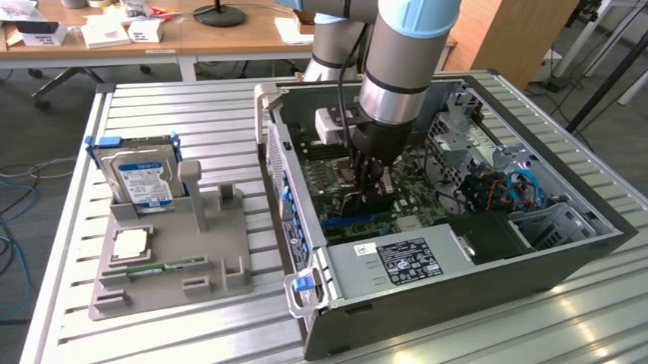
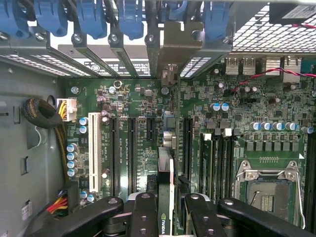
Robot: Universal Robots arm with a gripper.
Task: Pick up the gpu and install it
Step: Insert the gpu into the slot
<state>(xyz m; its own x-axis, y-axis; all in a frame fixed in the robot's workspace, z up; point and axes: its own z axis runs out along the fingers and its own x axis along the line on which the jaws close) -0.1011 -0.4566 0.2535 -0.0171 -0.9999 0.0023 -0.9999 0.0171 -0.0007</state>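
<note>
Gripper point(image 2: 168, 215) here is pinching the gpu point(image 2: 166, 168) on edge, and we see it hanging over the motherboard point(image 2: 123, 94), slots either side, blue clips point(image 2: 131, 19) near its far edge.

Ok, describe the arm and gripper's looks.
The arm is a silver-grey tube with a light blue joint cap and a black band; a black cable runs beside it. The gripper is black, with jointed link fingers studded with round pins.

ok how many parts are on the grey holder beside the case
3: hard drive upright at its far end, square processor flat in the middle, green memory stick just in front. Nothing looks hidden.
</note>
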